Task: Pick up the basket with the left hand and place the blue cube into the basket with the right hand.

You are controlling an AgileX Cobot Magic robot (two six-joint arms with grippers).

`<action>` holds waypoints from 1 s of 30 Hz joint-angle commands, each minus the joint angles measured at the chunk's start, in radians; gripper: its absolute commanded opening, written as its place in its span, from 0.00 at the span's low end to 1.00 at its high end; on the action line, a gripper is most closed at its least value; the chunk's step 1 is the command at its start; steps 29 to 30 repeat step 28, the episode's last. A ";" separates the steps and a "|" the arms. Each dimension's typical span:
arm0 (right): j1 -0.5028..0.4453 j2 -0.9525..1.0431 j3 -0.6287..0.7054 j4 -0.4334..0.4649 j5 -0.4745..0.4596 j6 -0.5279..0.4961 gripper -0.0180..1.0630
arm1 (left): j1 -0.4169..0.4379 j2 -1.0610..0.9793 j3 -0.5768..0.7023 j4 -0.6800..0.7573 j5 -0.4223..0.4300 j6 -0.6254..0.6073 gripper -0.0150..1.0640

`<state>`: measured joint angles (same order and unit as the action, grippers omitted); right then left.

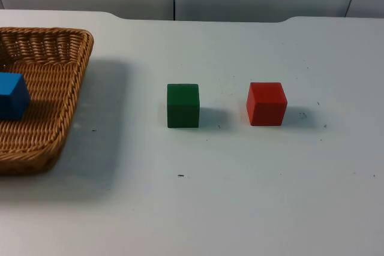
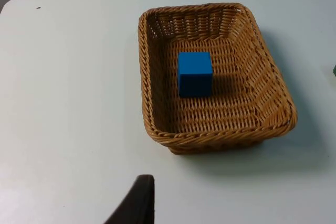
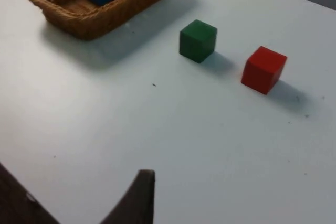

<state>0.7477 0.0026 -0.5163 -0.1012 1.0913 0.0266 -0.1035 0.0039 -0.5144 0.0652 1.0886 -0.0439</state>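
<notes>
Wicker basket (image 2: 273, 85) holds the blue cube (image 2: 195, 73); either gripper's state can't be told.

Top view frontal; both wrist views high, sharing basket (image 2: 157, 77).

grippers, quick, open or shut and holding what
left gripper: cannot tell, holds nothing, back from the basket.
right gripper: cannot tell, holds nothing, above the table.

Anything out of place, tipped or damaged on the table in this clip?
Nothing stands out. The blue cube sits flat inside the basket, which rests level on the table. The green cube and red cube stand upright side by side, apart from each other.
</notes>
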 commanded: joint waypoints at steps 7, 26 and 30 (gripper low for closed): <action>-0.222 -0.003 0.010 0.003 -0.015 -0.007 0.99 | -0.005 -0.004 0.002 -0.010 -0.011 -0.001 0.96; -0.745 -0.003 0.010 0.003 -0.015 -0.007 0.99 | -0.005 -0.004 0.002 -0.010 -0.011 -0.001 0.96; -0.756 -0.003 0.010 0.003 -0.015 -0.007 0.99 | -0.005 -0.004 0.002 -0.010 -0.011 -0.001 0.96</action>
